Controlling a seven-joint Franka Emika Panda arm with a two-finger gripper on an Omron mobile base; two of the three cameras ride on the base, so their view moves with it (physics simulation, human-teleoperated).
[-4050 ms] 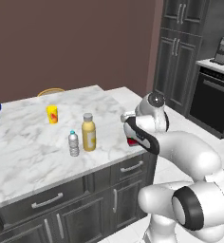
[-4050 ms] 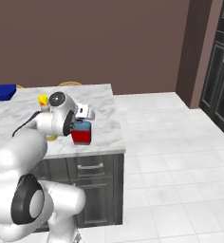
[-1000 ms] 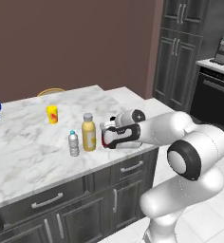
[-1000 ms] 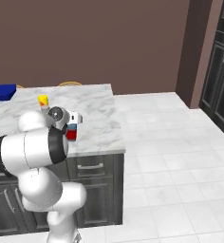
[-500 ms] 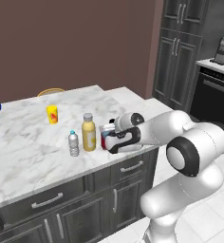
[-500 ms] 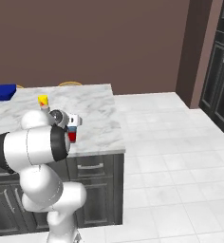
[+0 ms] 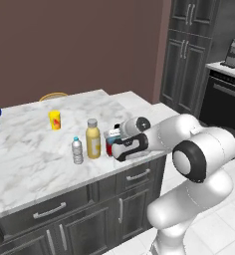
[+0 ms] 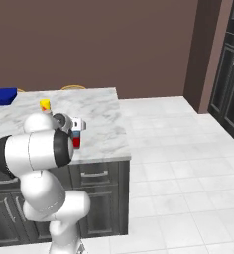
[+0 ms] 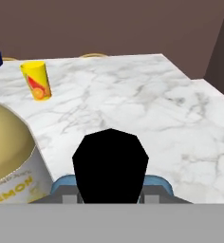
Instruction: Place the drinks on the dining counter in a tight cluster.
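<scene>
White, grey-veined marble formed the dining counter, where a small clear water bottle and a taller yellow bottle stood upright just beside each other near the front edge. The gripper was closed around the squat red-and-blue bottle, holding it upright just to the right of the yellow one; whether its base touched the marble could not be told. From the hand camera the black cap sat centred low in view, with the yellow bottle's label close on the left. A short yellow cup stood well behind the group. To finish well, the bottle likely needed setting down vertically, close to its neighbour without nudging it. The jaws would best part gently and the hand lift away cleanly, so nothing toppled.
</scene>
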